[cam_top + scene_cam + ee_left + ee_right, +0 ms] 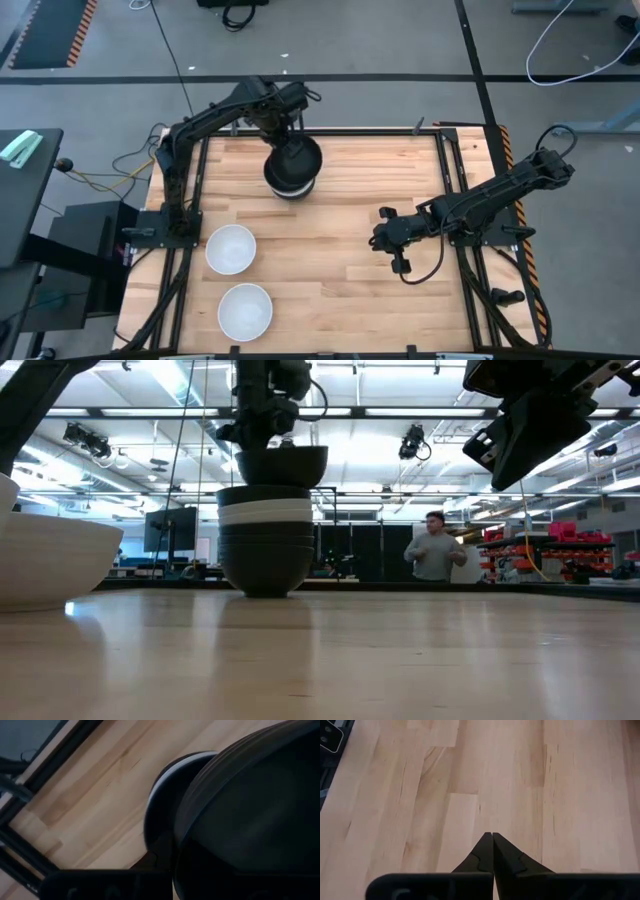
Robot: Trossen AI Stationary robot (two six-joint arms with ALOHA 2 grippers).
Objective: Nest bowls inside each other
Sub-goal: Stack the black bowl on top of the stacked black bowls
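A pale wooden table (330,230) fills the high view; upper centre, the left gripper (283,128) is clamped on a black bowl (297,158) above a stack of bowls (290,186), two white bowls (231,249) (245,311) lie lower left, and the right gripper (384,238) waits right of centre. In the low view the held bowl (280,465) hangs just above the stack (266,540), a white bowl (50,560) sits at far left, and a person (433,550) stands behind. The left wrist view shows the bowl (250,820) filling the right, the stack (170,800) beyond. In the right wrist view the gripper (492,836) has its fingers together over bare boards.
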